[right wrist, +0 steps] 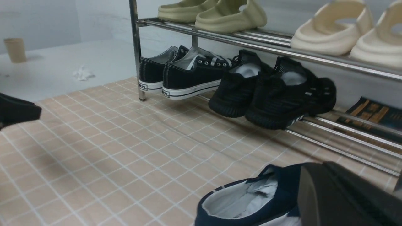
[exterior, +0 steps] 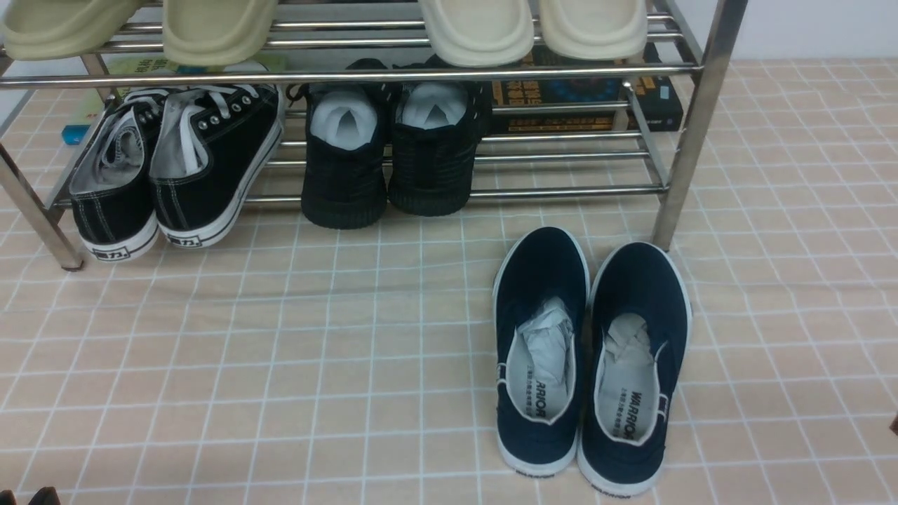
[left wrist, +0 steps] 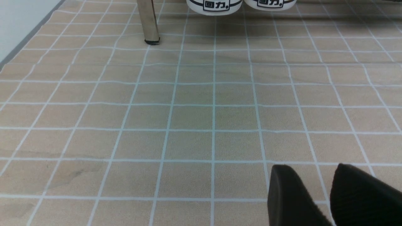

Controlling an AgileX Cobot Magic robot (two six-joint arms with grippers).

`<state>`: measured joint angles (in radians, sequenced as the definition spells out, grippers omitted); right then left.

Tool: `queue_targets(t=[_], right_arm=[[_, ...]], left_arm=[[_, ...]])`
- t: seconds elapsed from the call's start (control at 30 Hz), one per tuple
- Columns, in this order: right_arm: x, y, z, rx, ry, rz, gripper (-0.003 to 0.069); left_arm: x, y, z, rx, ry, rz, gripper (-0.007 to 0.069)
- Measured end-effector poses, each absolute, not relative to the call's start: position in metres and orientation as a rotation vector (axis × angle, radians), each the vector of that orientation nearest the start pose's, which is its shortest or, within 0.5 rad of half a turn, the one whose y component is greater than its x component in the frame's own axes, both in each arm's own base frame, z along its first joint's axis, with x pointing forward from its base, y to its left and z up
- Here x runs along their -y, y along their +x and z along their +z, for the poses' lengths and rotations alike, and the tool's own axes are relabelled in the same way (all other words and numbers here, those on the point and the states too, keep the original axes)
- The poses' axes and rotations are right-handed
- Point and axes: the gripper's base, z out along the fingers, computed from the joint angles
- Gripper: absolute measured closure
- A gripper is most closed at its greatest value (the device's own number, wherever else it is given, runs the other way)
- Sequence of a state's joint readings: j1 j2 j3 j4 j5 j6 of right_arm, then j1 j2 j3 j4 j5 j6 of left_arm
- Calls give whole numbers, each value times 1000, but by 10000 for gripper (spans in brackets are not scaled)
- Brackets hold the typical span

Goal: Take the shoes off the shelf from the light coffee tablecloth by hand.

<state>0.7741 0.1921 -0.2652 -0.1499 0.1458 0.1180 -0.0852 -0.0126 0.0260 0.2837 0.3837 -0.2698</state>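
The light coffee tablecloth (exterior: 280, 351) covers most of the tabletop, with thin white lines marking it into squares. Along the far edge stands the shelf (exterior: 694, 126), two tiers of chrome tubes. Its top tier carries a pair of olive slides (exterior: 140, 24) toward the left edge and a pair of cream slides (exterior: 533, 28) toward the right edge.

On the bottom tier, black lace-up sneakers (exterior: 189, 161) sit at the left end. Just beside them is an all-black low-cut pair (exterior: 393, 161) stuffed with white paper. Dark books (exterior: 582, 98) lie at the right end.

The shoes (exterior: 554, 280), navy slip-ons with white soles, are off the shelf. They rest on the cloth right of centre, side by side, just in front of the shelf's near right post. Their toes point to the far edge and paper shows inside them.

The left gripper (left wrist: 314, 171) hangs low over bare cloth near the near-left corner, jaws slightly apart and holding nothing. The right gripper (right wrist: 171, 144) has its jaws nearly closed and empty.

On the bare white surface beyond the cloth are a paper cup (right wrist: 14, 50) and a crumpled tissue (right wrist: 82, 74).
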Motion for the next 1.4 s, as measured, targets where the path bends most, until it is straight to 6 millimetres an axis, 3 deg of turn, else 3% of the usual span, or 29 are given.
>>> queue_targets(t=[0.7,1.1,1.4], right_arm=[[-44,48,278,-1451,-614,552,646],[-40,44,264,-1629,-598,568,637],[-27,52,260,-1717,-376,373,624]], left_arm=[[-5,53,172,-1865,2,35,385],[-5,53,172,-1865,2,35,385],[-5,53,172,-1865,2,35,385]])
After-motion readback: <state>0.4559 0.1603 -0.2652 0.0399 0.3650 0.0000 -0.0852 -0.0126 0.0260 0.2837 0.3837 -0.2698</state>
